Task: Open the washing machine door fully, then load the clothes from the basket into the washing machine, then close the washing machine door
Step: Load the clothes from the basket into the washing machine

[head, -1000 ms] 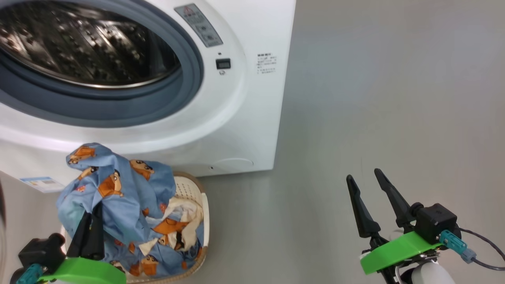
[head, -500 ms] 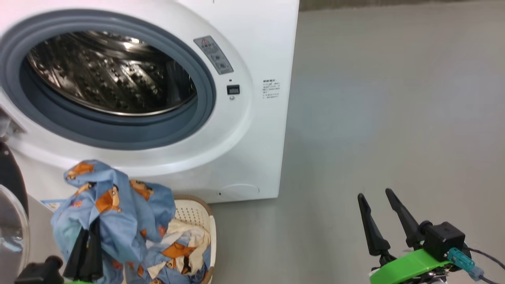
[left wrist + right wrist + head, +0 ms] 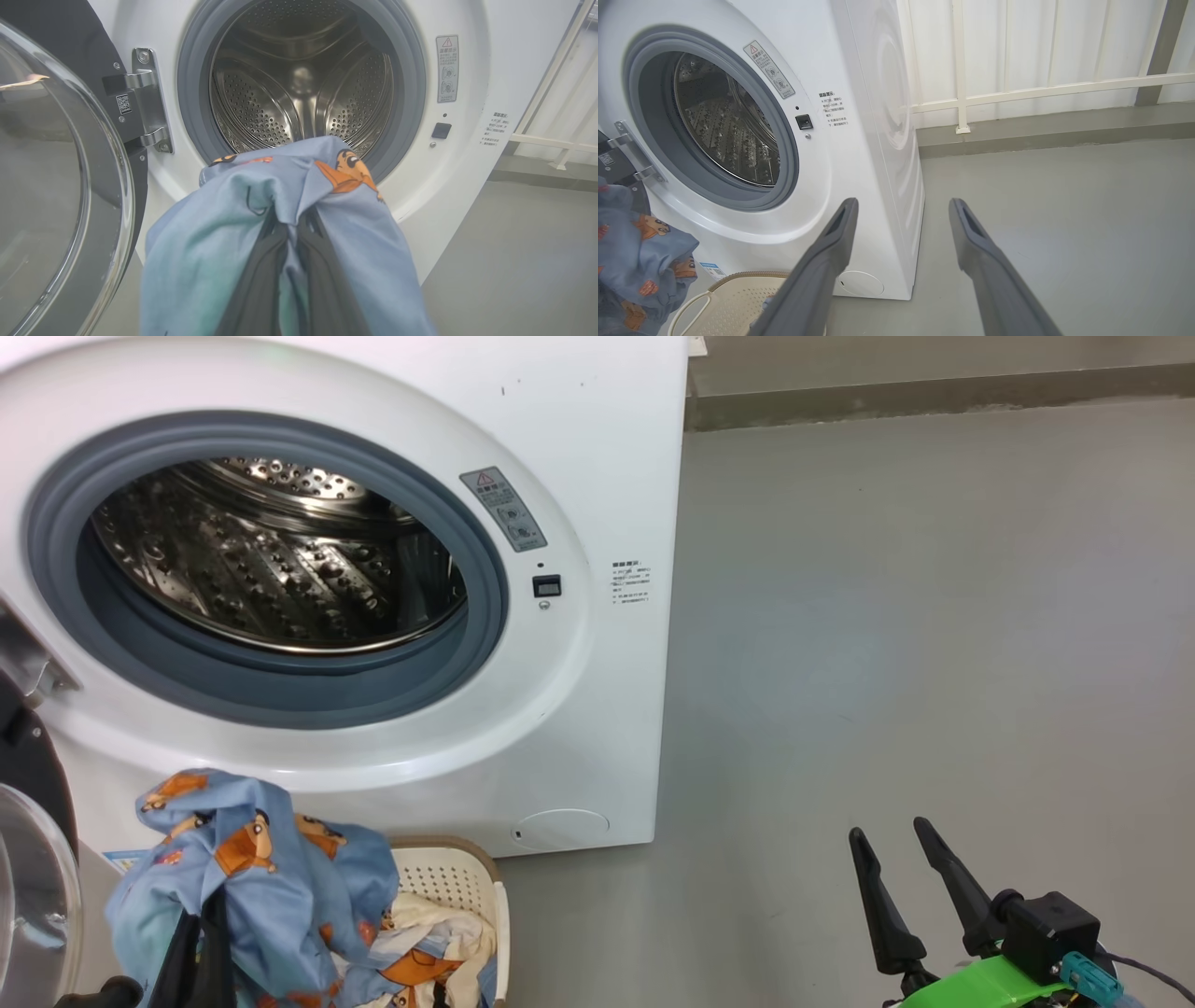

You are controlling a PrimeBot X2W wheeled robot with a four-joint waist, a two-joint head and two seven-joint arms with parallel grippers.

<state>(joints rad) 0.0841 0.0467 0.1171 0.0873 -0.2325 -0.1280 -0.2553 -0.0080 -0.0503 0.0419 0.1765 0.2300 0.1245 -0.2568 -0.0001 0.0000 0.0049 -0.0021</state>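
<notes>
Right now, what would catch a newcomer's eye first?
The washing machine's steel drum gapes at the head view's upper left, the washing machine door swung wide at far left. Below, the left gripper is shut on the clothes above the basket; the right gripper stands open at lower right.

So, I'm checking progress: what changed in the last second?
Mainly the head camera shifted upward, showing more of the washing machine. The left pincer stays shut on the clothes above the basket; the right pincer stays open; the washing machine door stays open.
</notes>
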